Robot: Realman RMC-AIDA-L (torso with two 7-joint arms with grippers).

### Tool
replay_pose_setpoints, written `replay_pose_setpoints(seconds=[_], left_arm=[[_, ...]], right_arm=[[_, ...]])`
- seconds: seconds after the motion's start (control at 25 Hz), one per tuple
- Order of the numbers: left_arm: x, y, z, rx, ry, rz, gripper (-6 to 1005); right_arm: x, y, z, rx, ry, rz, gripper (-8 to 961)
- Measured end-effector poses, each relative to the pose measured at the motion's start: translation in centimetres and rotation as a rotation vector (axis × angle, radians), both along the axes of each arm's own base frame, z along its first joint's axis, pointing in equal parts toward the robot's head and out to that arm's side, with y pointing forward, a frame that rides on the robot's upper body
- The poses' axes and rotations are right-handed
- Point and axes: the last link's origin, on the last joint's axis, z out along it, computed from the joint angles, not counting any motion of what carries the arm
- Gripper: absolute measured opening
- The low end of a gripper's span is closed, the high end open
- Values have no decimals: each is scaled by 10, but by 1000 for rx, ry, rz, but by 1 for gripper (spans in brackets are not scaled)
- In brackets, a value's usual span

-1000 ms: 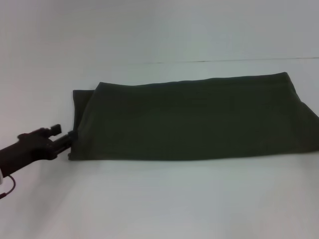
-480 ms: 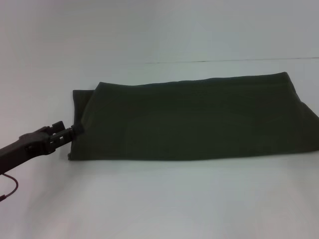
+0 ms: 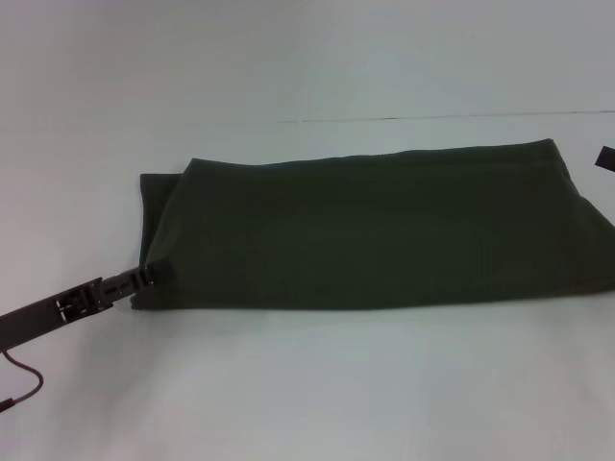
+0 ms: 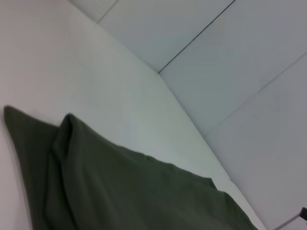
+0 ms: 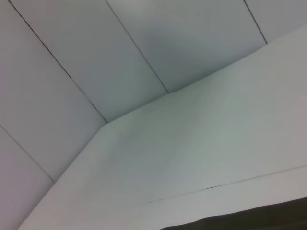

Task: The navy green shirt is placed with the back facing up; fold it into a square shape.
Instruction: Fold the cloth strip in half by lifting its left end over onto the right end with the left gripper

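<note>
Since a second ago the left gripper [image 3: 146, 273] has risen a little and turned flatter, its tip now tucked at the shirt's near-left corner, and a dark sliver of the right gripper [image 3: 605, 157] has come into the head view at the far right edge.

The shirt [image 3: 375, 230] lies across the middle of the desk as a long band, already folded lengthwise, running from left of centre out past the right edge of the head view. A narrower under-layer sticks out at its left end, also visible in the left wrist view [image 4: 120, 187]. The band is much wider than deep, so it is not yet a square.

The left gripper's tip touches the cloth at the near-left corner; whether its fingers are spread or pinching the hem cannot be told. The right gripper sits just beside the shirt's far-right end, and its fingers cannot be made out either; its wrist view shows only a strip of shirt [image 5: 240, 223].

The step in hand looks like taking hold of the left end for a crosswise fold. Next, I judge, both layers must be caught at that corner, then lifted and carried rightward over the band, keeping the edges lined up so the under-layer does not drag out.
</note>
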Motion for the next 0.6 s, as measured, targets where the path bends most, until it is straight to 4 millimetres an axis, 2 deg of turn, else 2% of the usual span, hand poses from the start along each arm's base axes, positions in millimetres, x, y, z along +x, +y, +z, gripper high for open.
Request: replay_pose_setpoints(seconds=[0.6], left_arm=[[-6, -4, -11, -120, 23, 82, 838]], right_arm=[[-9, 4, -10, -53, -44, 58, 895]])
